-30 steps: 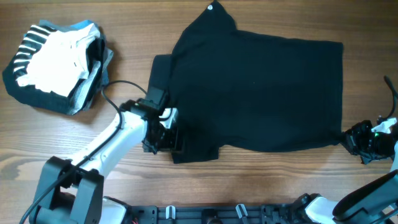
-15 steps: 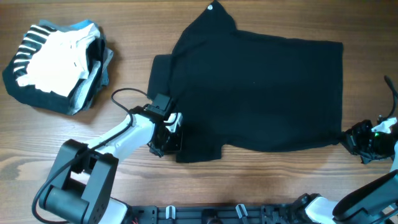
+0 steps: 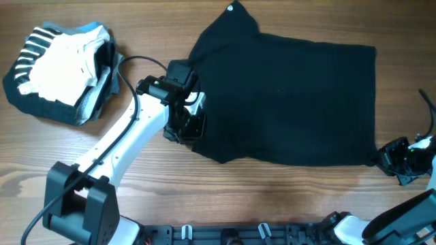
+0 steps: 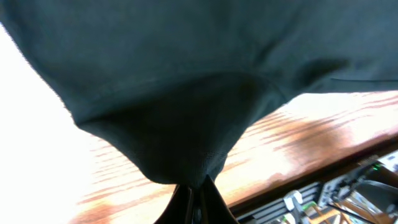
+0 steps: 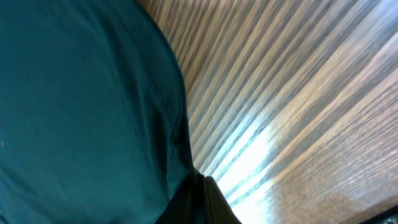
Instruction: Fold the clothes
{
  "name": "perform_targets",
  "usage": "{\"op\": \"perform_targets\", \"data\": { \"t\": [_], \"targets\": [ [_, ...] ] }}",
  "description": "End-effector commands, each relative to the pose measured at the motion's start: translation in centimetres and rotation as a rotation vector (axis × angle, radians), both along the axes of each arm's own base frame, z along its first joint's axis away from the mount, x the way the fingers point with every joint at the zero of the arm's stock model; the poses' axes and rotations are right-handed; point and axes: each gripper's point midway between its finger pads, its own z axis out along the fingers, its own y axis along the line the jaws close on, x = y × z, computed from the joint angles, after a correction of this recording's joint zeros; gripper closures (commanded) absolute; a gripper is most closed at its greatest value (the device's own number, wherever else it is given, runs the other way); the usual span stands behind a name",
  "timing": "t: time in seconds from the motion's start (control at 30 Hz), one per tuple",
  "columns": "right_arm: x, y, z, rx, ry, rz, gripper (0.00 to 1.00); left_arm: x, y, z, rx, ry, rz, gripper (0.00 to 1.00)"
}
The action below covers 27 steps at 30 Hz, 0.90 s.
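My left gripper (image 3: 187, 126) pinches the T-shirt (image 3: 286, 95) at its near sleeve, my right gripper (image 3: 397, 158) at the near hem corner. Its length runs between them, the body lying beyond.

Black T-shirt (image 4: 186, 93) in left pincer (image 4: 194, 194)

My left gripper (image 3: 192, 128) is now pinched shut on the sleeve (image 3: 208, 139) of the black T-shirt (image 3: 286, 95); a second ago its jaws stood apart. It has moved up the table, nearer level with the pile of garments (image 3: 58, 68) (though well to its right). The sleeve flap that jutted toward the pile is drawn in.
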Motion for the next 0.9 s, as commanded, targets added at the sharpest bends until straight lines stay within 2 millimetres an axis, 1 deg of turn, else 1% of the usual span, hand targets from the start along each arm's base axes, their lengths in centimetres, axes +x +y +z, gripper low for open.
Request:
{"op": "perform_targets", "data": {
  "t": [0.0, 0.1, 0.17, 0.27, 0.33, 0.4, 0.47, 0.53, 0.63, 0.7, 0.8, 0.87],
  "targets": [
    [0.8, -1.9, 0.8, -0.079, -0.022, -0.065, 0.96, 1.9, 0.8, 0.5, 0.056, -0.105, 0.001, 0.96],
    [1.7, -2.7, 0.9, -0.104, -0.052, -0.108, 0.96, 4.7, -0.1, 1.0, 0.013, -0.219, 0.013, 0.96],
    [2.5, -3.1, 1.0, -0.130, -0.081, -0.100, 0.95, 6.5, -0.2, 1.4, 0.001, -0.290, 0.029, 0.96],
    [4.6, -2.7, 1.4, -0.131, -0.160, -0.052, 0.95, 8.7, -0.4, 2.0, -0.005, -0.385, 0.043, 0.96],
    [5.5, -2.7, 1.5, -0.149, -0.182, -0.037, 0.95, 10.4, -0.6, 2.6, -0.007, -0.461, 0.056, 0.96],
    [6.2, -2.7, 1.4, -0.156, -0.187, -0.051, 0.95, 11.7, -0.7, 3.3, -0.011, -0.522, 0.067, 0.96],
    [6.5, -2.9, 0.9, -0.162, -0.165, -0.090, 0.95, 12.9, -0.9, 4.0, -0.020, -0.582, 0.075, 0.96],
    [6.7, -3.0, 0.1, -0.155, -0.139, -0.117, 0.95, 13.7, -0.9, 4.4, -0.015, -0.619, 0.085, 0.96],
    [7.6, -3.5, -0.7, -0.166, -0.151, -0.105, 0.95, 14.6, -1.1, 4.7, -0.021, -0.656, 0.094, 0.96],
    [8.0, -3.8, -1.0, -0.167, -0.159, -0.104, 0.95, 15.0, -1.1, 4.5, -0.018, -0.664, 0.097, 0.96],
    [9.0, -4.0, -1.2, -0.160, -0.195, -0.098, 0.95, 15.7, -1.3, 3.1, -0.007, -0.658, 0.099, 0.96],
    [9.4, -4.1, -1.2, -0.158, -0.213, -0.094, 0.95, 16.3, -1.0, 2.7, 0.014, -0.669, 0.108, 0.96]
  ]
}}
